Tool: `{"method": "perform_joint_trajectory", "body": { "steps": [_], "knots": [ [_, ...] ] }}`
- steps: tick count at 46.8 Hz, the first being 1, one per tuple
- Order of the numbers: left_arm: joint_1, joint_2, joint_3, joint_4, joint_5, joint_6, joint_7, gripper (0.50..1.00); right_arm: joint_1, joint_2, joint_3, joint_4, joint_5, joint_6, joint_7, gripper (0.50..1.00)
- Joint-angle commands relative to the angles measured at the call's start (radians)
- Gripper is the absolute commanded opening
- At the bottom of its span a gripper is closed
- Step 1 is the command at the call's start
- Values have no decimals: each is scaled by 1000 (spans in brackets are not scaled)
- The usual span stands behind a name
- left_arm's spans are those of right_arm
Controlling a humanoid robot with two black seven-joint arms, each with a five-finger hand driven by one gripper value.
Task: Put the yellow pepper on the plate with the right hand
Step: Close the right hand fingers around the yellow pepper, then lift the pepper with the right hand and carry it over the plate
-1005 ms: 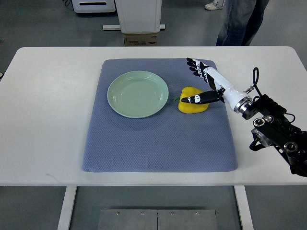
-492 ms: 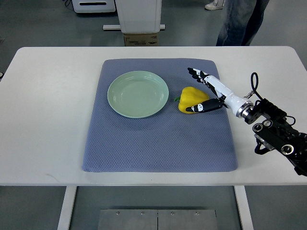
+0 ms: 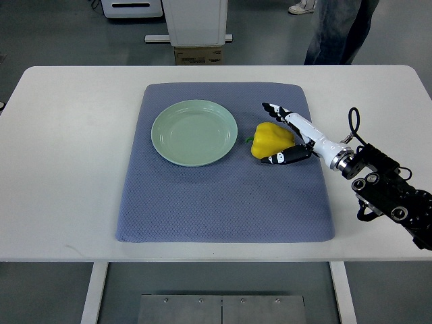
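Top view is looking steeply down on a white table [image 3: 74, 162], where a blue-grey mat [image 3: 223, 202] is lying across the middle. Toward the left of the mat's far half, a pale green plate [image 3: 194, 132] is sitting flat with nothing on it. Just to the right of the plate, close to its rim but apart from it, the yellow pepper [image 3: 271, 139] is resting on the mat, its short green stem pointing toward the plate. The right hand [image 3: 291, 135] is reaching in from the picture's right edge and bracketing the pepper from the right: its dark-tipped fingers [image 3: 274, 109] are stretching along the far side of the pepper, while the thumb [image 3: 283, 158] is lying along the near side, right against the yellow skin. The hand is spread wide rather than closed, and whether the fingers are actually pressing on the pepper cannot be told from here. Behind the hand, the white forearm is running down to a black wrist and arm [image 3: 391, 199] over the table's right part. At the far edge, past the table, a person's legs [image 3: 337, 30] are standing on the grey floor.
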Motion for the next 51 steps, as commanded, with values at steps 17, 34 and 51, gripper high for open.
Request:
{"method": "perform_joint_trajectory", "body": {
  "steps": [17,34,51],
  "knots": [
    [0,0,0,1,0,0,0,1000,3,5,-17,-23,0,0,0,726],
    [0,0,0,1,0,0,0,1000,32,5,-5,-23,12,-8,-6,500],
    [0,0,0,-1,0,0,0,1000,128,92,8,-17,25,-8,-48,500]
  ]
}}
